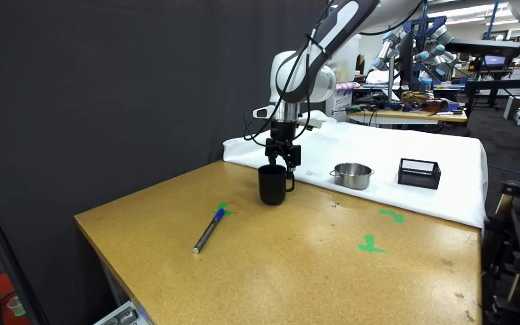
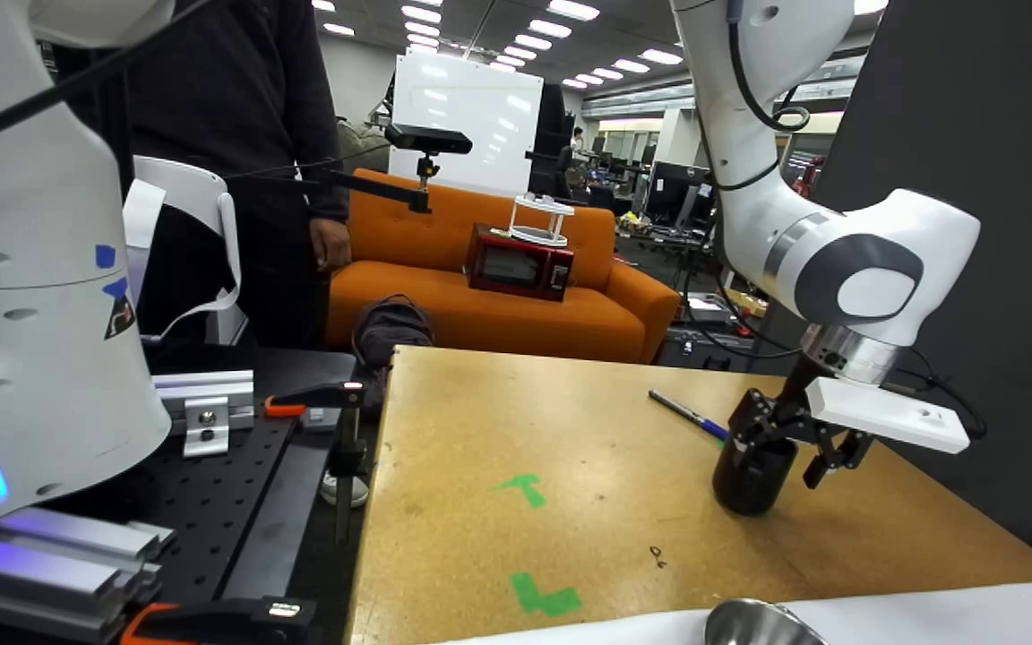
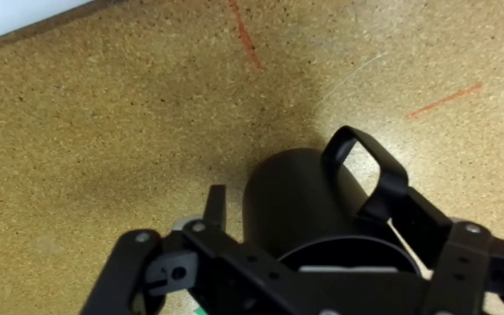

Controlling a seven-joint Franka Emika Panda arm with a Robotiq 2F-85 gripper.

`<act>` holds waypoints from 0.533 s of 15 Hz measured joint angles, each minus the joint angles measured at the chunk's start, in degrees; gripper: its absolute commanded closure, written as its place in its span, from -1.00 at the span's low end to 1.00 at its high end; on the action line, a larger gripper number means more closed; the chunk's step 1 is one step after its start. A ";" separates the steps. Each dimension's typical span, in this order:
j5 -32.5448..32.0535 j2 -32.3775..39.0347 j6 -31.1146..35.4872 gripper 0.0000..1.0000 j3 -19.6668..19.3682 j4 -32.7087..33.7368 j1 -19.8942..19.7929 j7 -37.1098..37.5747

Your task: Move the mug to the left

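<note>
The black mug (image 1: 272, 189) stands upright on the wooden table (image 1: 314, 262). In an exterior view its loop handle points right, toward the white cloth side. It also shows below my gripper in an exterior view (image 2: 749, 484) and in the wrist view (image 3: 295, 197). My gripper (image 3: 309, 192) points down and is open; it also shows in both exterior views (image 1: 281, 169) (image 2: 778, 462). In the wrist view the mug's body lies between the fingers. A gap shows beside the left finger. The right finger is close by the handle; whether it touches cannot be told. The gripper hides part of the rim.
A marker with a blue cap (image 1: 208, 231) lies on the table near the mug. A silver metal bowl (image 1: 353, 177) and a black mesh box (image 1: 419, 174) stand on a white cloth (image 1: 458, 198). Green tape (image 1: 370, 244) marks the tabletop. A dark curtain (image 1: 106, 104) hangs behind the table.
</note>
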 measured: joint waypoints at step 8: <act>1.30 0.00 -4.03 0.79 -0.17 1.62 -0.01 0.71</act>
